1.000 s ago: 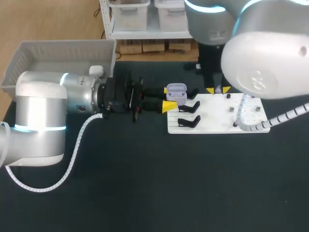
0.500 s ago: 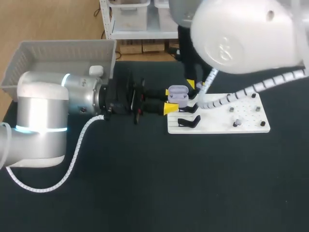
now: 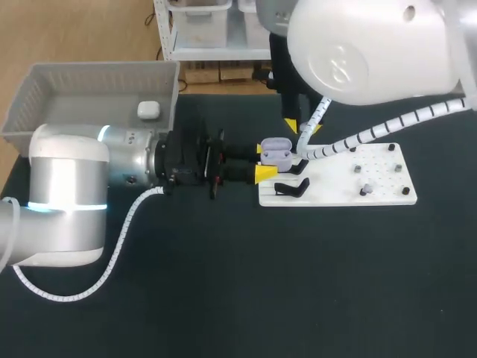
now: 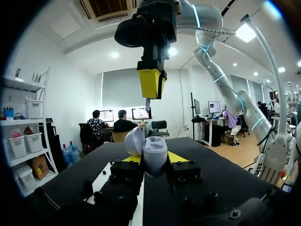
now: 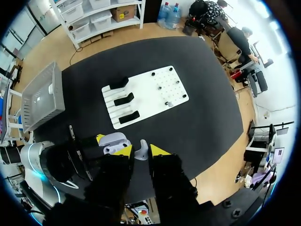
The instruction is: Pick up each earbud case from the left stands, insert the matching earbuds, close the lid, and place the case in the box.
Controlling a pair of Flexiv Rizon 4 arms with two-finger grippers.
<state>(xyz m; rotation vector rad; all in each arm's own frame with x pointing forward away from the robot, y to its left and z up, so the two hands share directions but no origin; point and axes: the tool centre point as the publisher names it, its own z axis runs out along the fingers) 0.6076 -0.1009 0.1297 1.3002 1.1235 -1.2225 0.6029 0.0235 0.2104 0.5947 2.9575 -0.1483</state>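
Observation:
My left gripper (image 3: pixel 261 161) reaches in level from the left and is shut on a lavender earbud case (image 3: pixel 274 152), whose lid stands open. In the left wrist view the case (image 4: pixel 154 154) sits between the yellow tips. My right gripper (image 3: pixel 298 128) hangs just above and beyond the case, pointing down. It is shut on a small pale earbud (image 5: pixel 141 151), which shows between its tips in the right wrist view. From the left wrist view the right gripper (image 4: pixel 151 84) hovers straight over the open case, the earbud's stem (image 4: pixel 147 104) poking down.
A white board (image 3: pixel 335 179) lies to the right of the case, with black stands (image 3: pixel 292 188) on its left side and small pegs (image 3: pixel 363 190) on its right. A grey box (image 3: pixel 45 93) at the back left holds a white case (image 3: pixel 148 110).
My right arm has swung left from over the board's pegs to above the open case. My left gripper with the case has shifted slightly nearer the board.

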